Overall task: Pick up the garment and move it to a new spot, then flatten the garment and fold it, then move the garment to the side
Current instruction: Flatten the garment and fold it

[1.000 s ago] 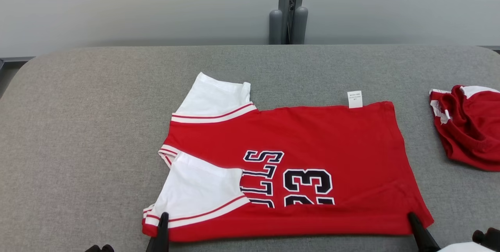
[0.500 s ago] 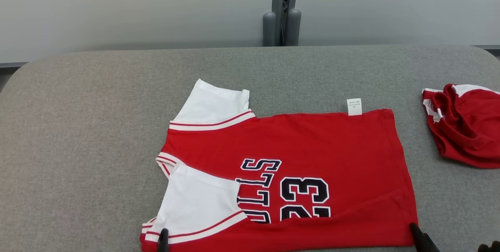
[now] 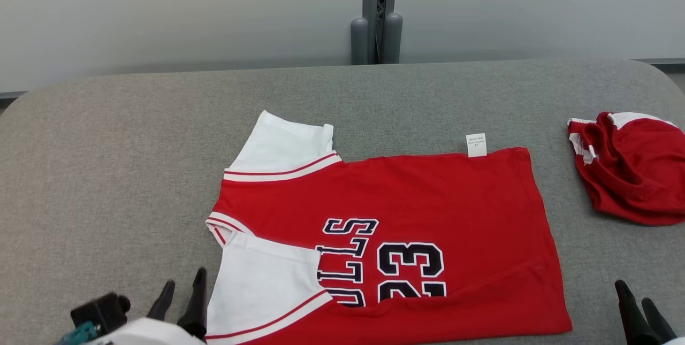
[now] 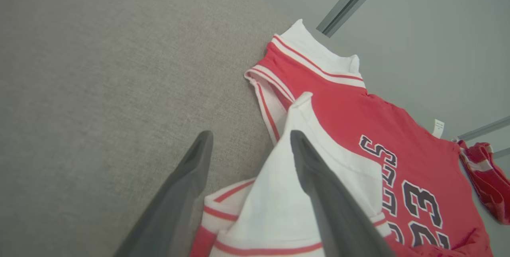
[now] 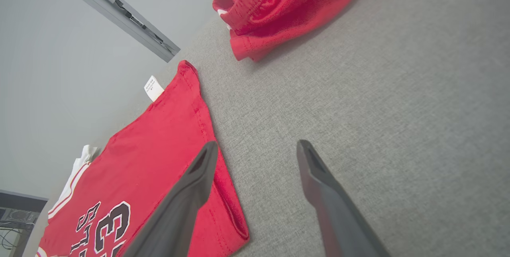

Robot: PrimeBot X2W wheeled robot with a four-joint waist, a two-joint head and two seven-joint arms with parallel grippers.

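Vs. 1 s ago both grippers have let go: each was then pinched shut on the jersey's near hem. Now the left gripper point(image 3: 184, 281) stands w/ fingers spread, empty, at approx. 8 o'clock of the jersey point(image 3: 385, 195), its inner finger just beside the folded-over white sleeve point(image 3: 267, 275). The right gripper point(image 3: 633, 292) is likewise spread and empty, off the cloth at approx. 4 o'clock, near the hem corner. The head cam has shifted a bit; the jersey lies as before, flat at the centre of the grey table point(image 3: 107, 147). A second red garment point(image 3: 631, 168) sits crumpled at 3 o'clock, well apart. Legible: 23 point(image 3: 409, 265) sideways, black w/ white outline, and at its 9 o'clock LLS point(image 3: 345, 248), the rest under the sleeve. White tag point(image 3: 476, 145) at the 12 o'clock edge: print too small to read.
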